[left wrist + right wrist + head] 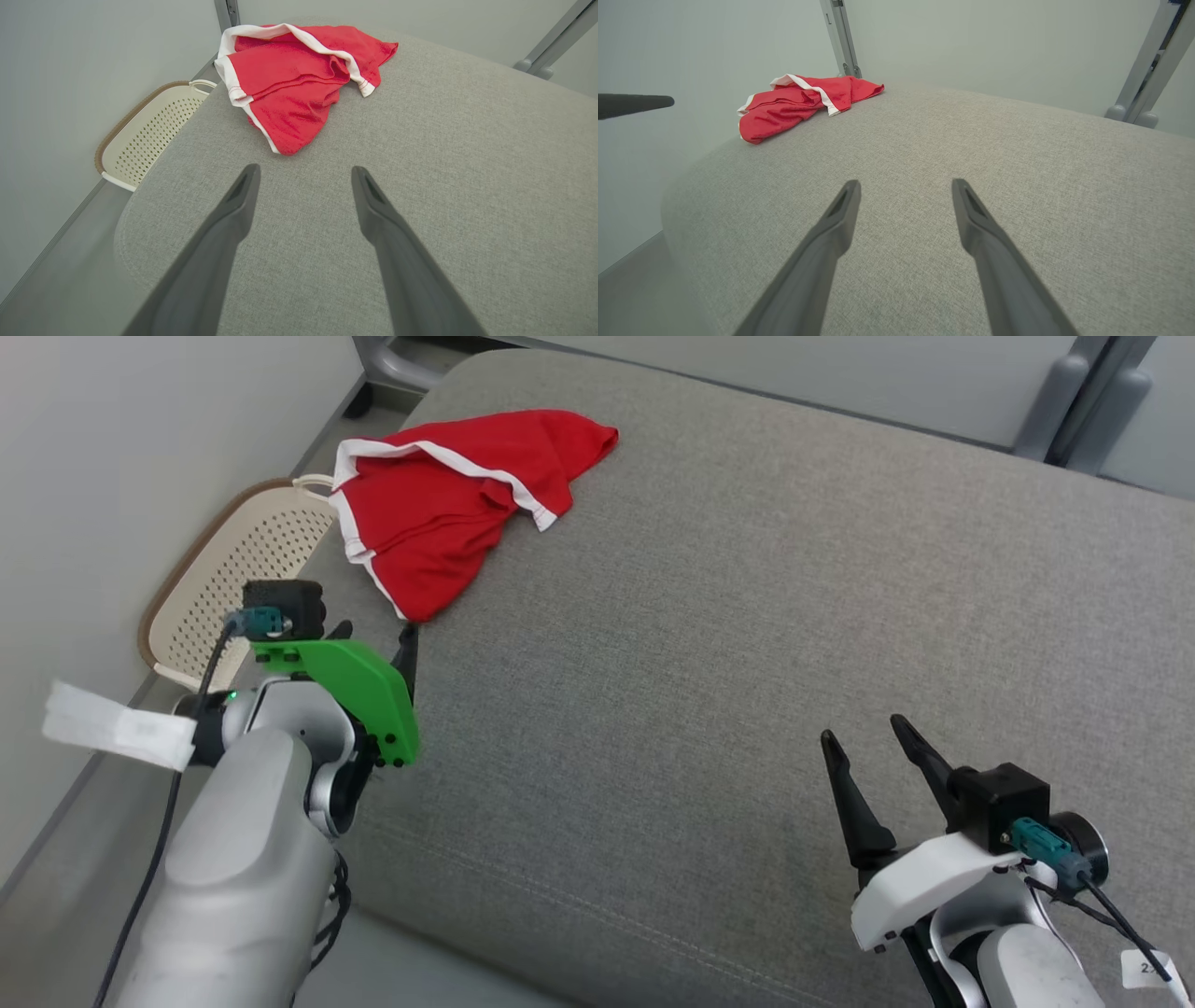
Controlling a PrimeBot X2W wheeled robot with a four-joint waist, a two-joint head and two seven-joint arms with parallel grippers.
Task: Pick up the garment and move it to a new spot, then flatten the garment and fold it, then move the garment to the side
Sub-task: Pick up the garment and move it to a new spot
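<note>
Grey woven upholstery is stretching across the whole work area, and on this cushion [728, 644] the red garment [457, 504] is lying crumpled at the far left corner. Its white trim is curling along the hems, and its outer edge is reaching the cushion's rim. Just past that rim, a perforated cream basket [243, 560] is sitting on the floor against the pale wall.

Nearest to the cloth, the left gripper [304, 171] is hovering just short of the closest red lobe, fingers spread wide and gripping nothing. Well apart, at the near right of the cushion, the right gripper [864, 730] is likewise standing fully open and empty, pointing toward the bare middle.

The first pick seems to be the step in hand. To do it well, the left arm should be easing forward and down onto a bunched, thick part of the fabric — not the thin trim, which could slip out. Closing on several layers should be giving a firmer hold. Lifting clear before travelling inward looks wise, since dragging near that rim risks tipping the cloth off toward the basket — the open centre is offering plenty of room for flattening.
</note>
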